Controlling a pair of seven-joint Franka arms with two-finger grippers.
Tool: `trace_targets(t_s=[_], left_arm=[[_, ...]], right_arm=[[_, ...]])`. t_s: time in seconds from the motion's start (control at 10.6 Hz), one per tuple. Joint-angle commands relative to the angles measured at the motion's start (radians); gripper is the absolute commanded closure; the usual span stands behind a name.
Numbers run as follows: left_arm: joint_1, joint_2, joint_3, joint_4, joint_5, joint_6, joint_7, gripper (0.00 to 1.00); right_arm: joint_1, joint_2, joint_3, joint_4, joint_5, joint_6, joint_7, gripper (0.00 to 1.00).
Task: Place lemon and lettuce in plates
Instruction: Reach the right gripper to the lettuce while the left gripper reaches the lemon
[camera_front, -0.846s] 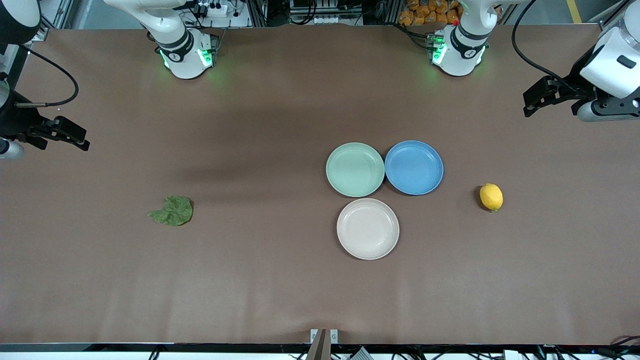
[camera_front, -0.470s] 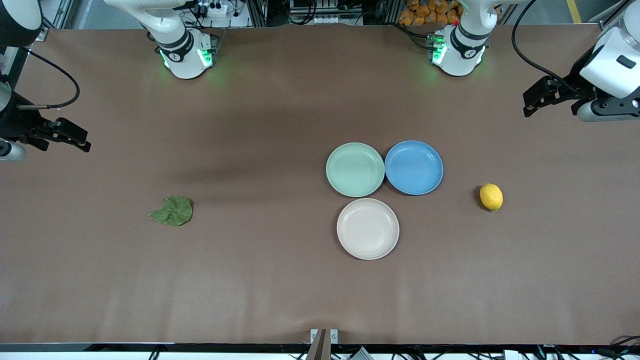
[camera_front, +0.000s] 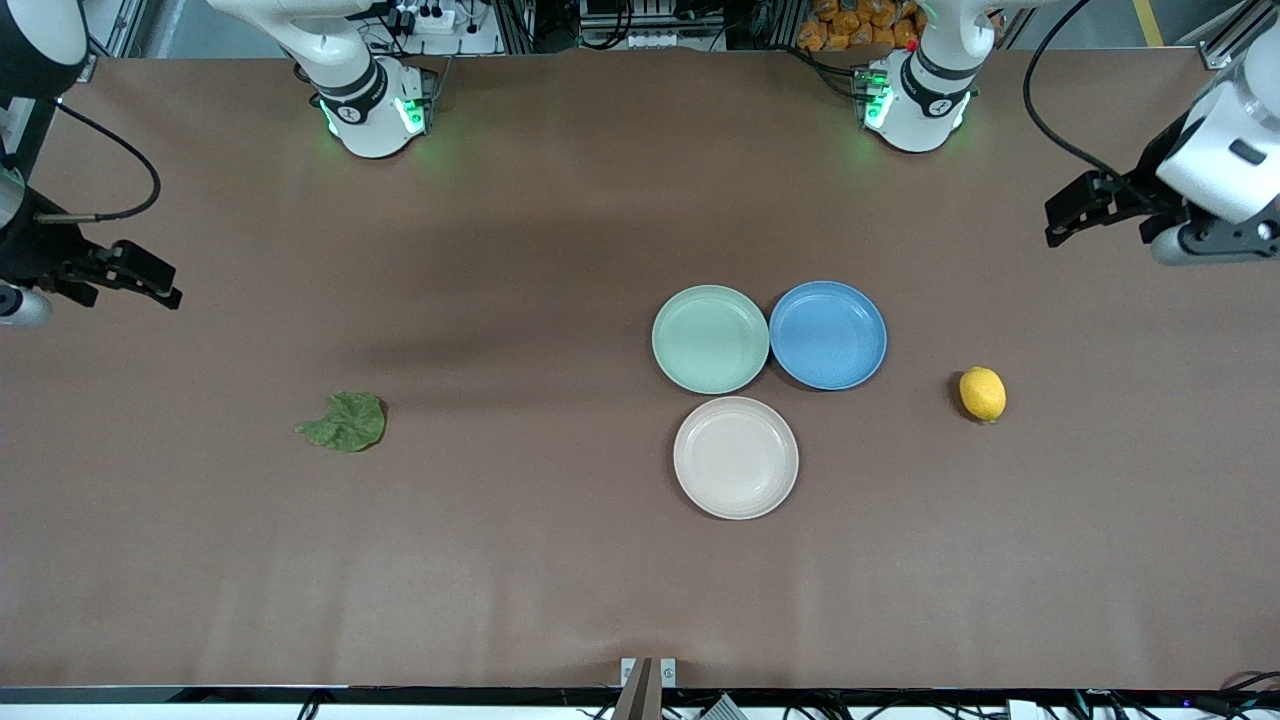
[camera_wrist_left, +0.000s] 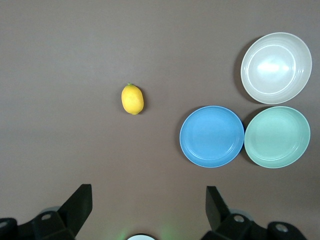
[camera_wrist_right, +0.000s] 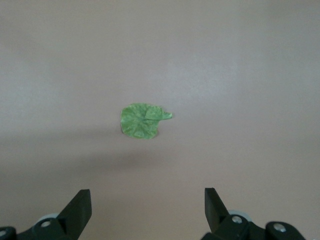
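Note:
The lemon (camera_front: 983, 393) lies on the brown table toward the left arm's end; it also shows in the left wrist view (camera_wrist_left: 132, 99). The lettuce (camera_front: 346, 422) lies flat toward the right arm's end and shows in the right wrist view (camera_wrist_right: 142, 120). The mint green plate (camera_front: 710, 339) and the beige plate (camera_front: 736, 457) sit empty mid-table, the beige one nearer the front camera. My left gripper (camera_front: 1054, 220) hangs open and empty, high over the table's end (camera_wrist_left: 149, 192). My right gripper (camera_front: 168, 290) hangs open and empty, high over the other end (camera_wrist_right: 147, 196).
A blue plate (camera_front: 828, 334) sits empty, touching the mint one, between it and the lemon; it shows in the left wrist view (camera_wrist_left: 212, 136) too. The two arm bases (camera_front: 375, 105) stand along the table's edge farthest from the front camera.
My left gripper and wrist have shifted slightly. My right gripper has barely moved. The lemon, lettuce and plates lie as before.

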Motion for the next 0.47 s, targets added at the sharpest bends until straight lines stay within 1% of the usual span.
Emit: trace_targets(t_s=[0.0, 0.19, 0.28, 0.38], left_arm=[[0.003, 0.064, 0.002, 0.024, 0.024, -0.019, 0.024, 0.00], [0.004, 0.104, 0.002, 0.000, 0.038, -0.016, 0.023, 0.00], [0.000, 0.121, 0.000, -0.039, 0.083, 0.009, 0.021, 0.00], [0.000, 0.123, -0.003, -0.100, 0.107, 0.065, 0.020, 0.00]], right_arm=[[-0.003, 0.080, 0.002, -0.044, 0.016, 0.080, 0.018, 0.00], [0.012, 0.184, 0.004, -0.066, 0.016, 0.189, 0.019, 0.00], [0.026, 0.226, 0.004, -0.066, 0.016, 0.227, 0.032, 0.00], [0.041, 0.256, 0.004, -0.066, 0.016, 0.244, 0.083, 0.00]])
